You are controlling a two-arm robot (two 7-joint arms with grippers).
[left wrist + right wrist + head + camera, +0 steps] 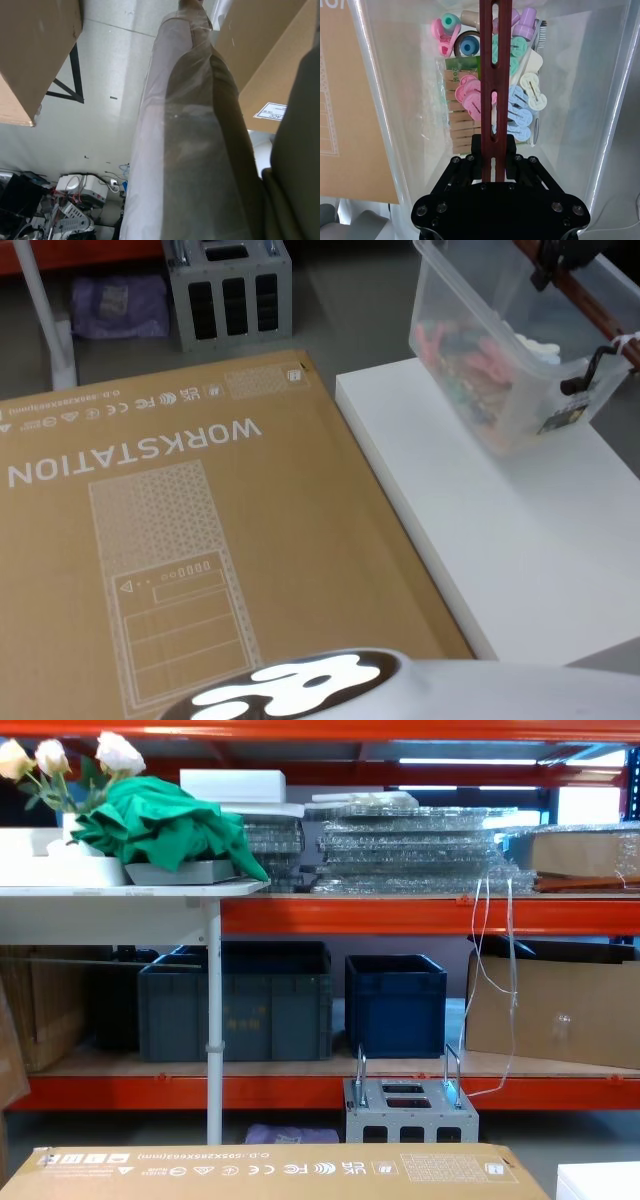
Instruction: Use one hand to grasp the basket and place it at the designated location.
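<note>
Clamping the reddish-brown slotted handle (495, 75) from both sides, the right pincer (493, 146) is closed on the bar and has nothing else in its grip. Below it the basket (470, 310) sits tilted at the far right corner of the white counter (520, 540); I cannot tell whether its lowest edge touches the surface. That tilt is the worry: the hold is a narrow pinch on a flat bar, so the tub could swivel around it or slide along it. The pegs (520, 110) lie gathered toward one end, which would feed any swing. A white zip tie (622, 343) fastens the handle, and a jerk could strain it. Set down this close to the corner, the basket could overhang and tip off. A low sideways carry could catch the cardboard box (200, 540) beside the counter.
</note>
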